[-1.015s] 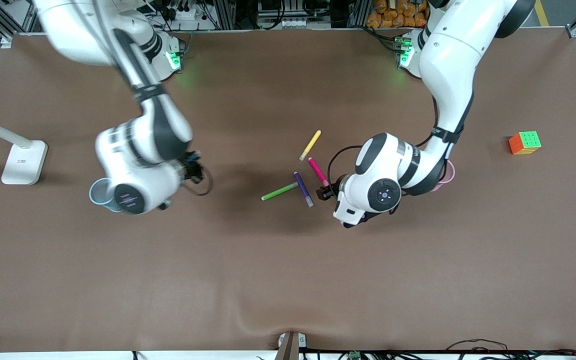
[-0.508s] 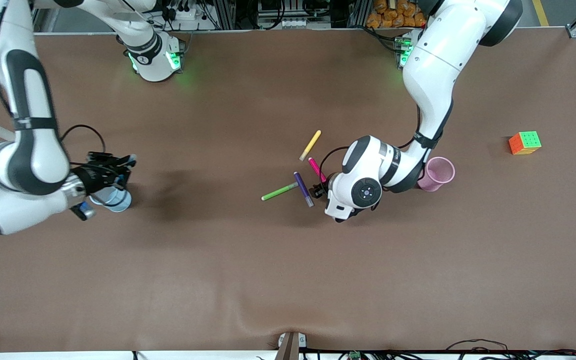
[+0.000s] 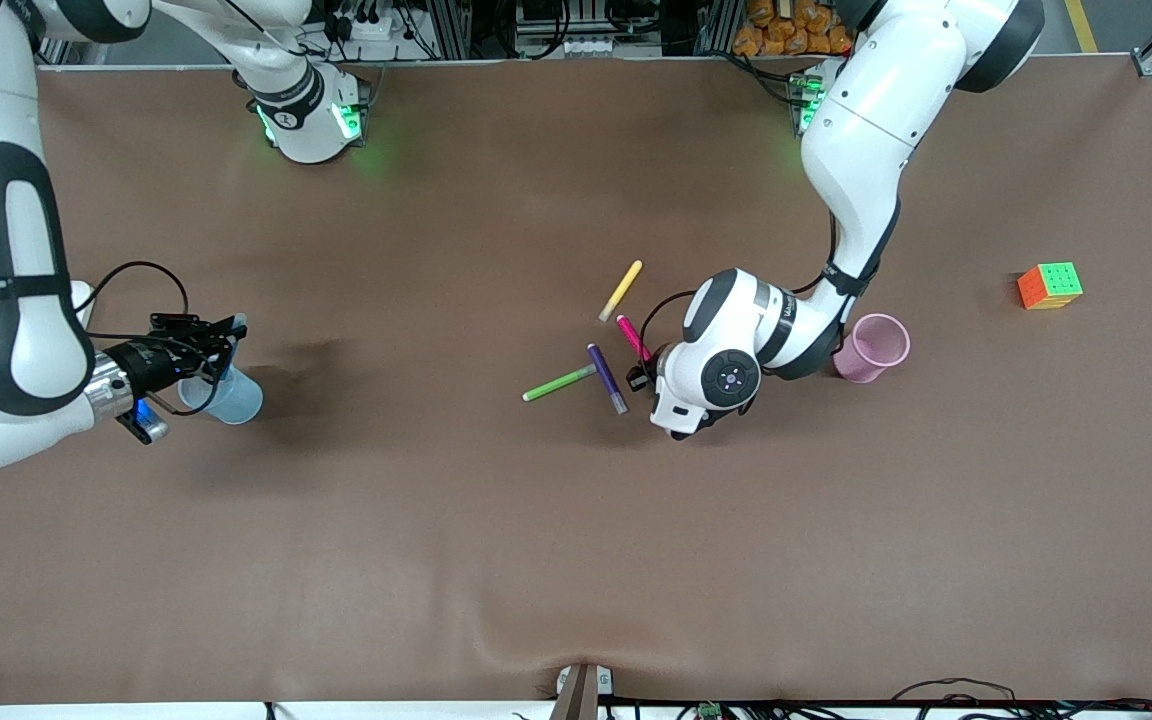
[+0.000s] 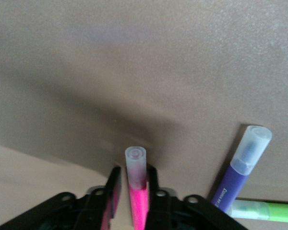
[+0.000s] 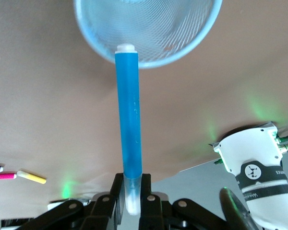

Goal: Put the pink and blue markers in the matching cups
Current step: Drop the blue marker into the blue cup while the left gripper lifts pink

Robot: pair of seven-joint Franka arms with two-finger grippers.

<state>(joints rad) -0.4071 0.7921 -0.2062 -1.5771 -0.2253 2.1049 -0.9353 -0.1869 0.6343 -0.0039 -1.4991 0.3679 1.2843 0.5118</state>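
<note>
The left gripper (image 4: 133,191) is closing on the pink marker (image 4: 137,191) lying on the table, so lifting toward the pink cup (image 3: 873,347) seems next; the blue marker (image 5: 129,124) is held clamped in the right gripper (image 5: 130,196) at the blue cup (image 5: 149,28).

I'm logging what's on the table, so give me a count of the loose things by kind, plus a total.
Markers: 4, namely pink, purple, green, yellow
Cups: 2, namely blue cup, pink cup
Puzzle cubes: 1
Total: 7
</note>
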